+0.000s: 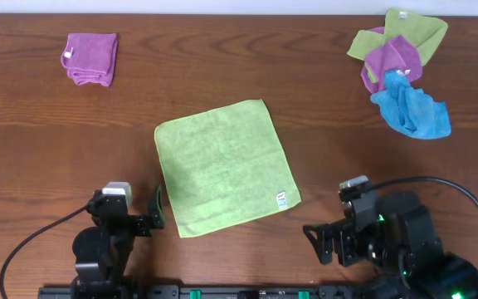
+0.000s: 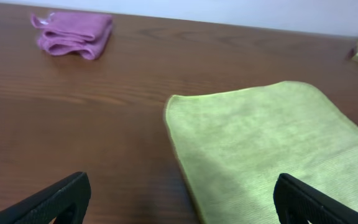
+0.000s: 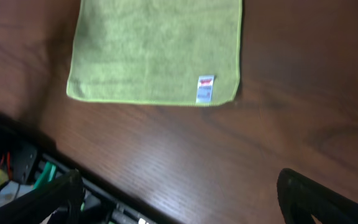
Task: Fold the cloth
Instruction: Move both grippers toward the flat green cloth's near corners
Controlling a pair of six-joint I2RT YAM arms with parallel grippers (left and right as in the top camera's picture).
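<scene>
Cloth point(image 1: 225, 166) lies flat near open left claw point(image 2: 182, 202) and open right claw point(image 3: 182, 193), ungripped.

A dark brown table point(image 1: 239, 75) with long, streaked wood grain fills nearly the whole overhead view, the grain running from 9 o'clock to 3 o'clock. Its top is smooth and faintly glossy. The light on it is soft and even, with a dull sheen toward 12 o'clock in the left wrist view. Beyond the far edge at 12 o'clock lies a narrow pale band point(image 1: 222, 5), greyish white; whether it is wall or floor cannot be told.
</scene>
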